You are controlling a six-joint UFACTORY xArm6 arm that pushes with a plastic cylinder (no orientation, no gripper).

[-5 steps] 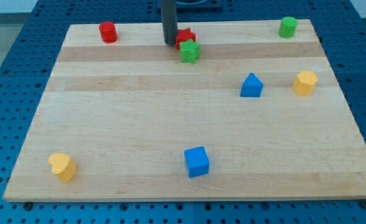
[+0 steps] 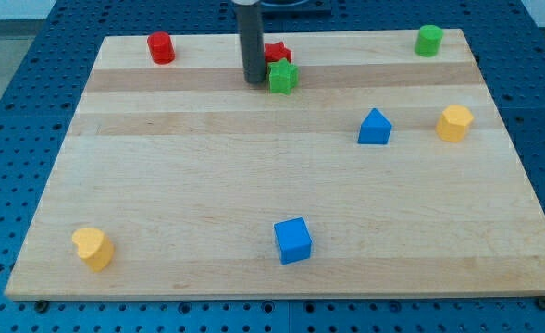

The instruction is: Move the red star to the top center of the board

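The red star (image 2: 277,54) sits near the top centre of the wooden board (image 2: 207,176), partly hidden by the rod and by the green star (image 2: 283,77) touching its lower edge. My tip (image 2: 254,80) rests on the board just left of the green star and below-left of the red star.
A red cylinder (image 2: 161,47) is at the top left and a green cylinder (image 2: 429,40) at the top right. A blue triangular block (image 2: 375,127) and a yellow block (image 2: 454,123) lie at the right. A blue cube (image 2: 293,240) and a yellow block (image 2: 92,248) lie near the bottom.
My tip has moved down the view, from beside the red star to beside the green star. The blocks have not visibly moved.
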